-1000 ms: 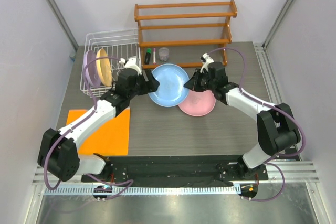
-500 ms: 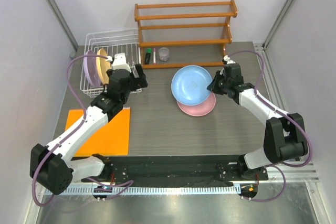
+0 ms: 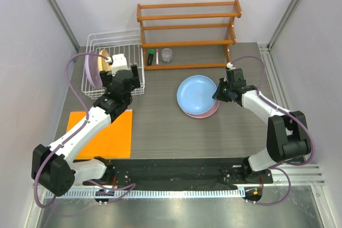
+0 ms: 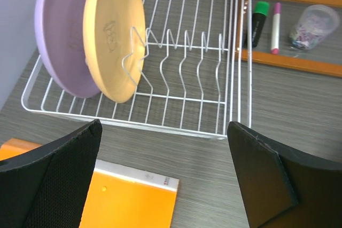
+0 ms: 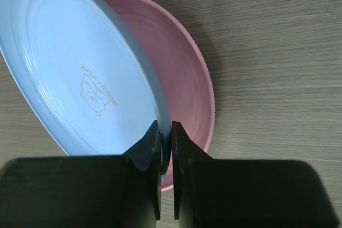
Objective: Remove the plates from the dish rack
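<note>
**Top external view.** The right pincer point(image 3: 218, 93) is clamped on the right rim of the light blue round plastic plate point(image 3: 196, 93). That plate sits lower than half a second ago and now covers most of the pink round plastic plate point(image 3: 200, 115), at centre right of the grey worktop point(image 3: 171, 132). The left pincer point(image 3: 132, 74) has drawn closer to the white wire dish rack point(image 3: 115, 38) at upper left.

**Left wrist view.** The left pincer's fingers point(image 4: 80, 148) stand wide apart and hold nothing. The lavender round plastic plate point(image 4: 56, 36) and the yellow round plastic plate point(image 4: 112, 30) stand on edge side by side in the rack's left end, at upper left of the frame.

**Right wrist view.** At bottom centre the fingers are pinched on the blue plate's rim. The plate is tilted and overlaps the pink plate's left part. I cannot tell whether the two plates touch.
</note>
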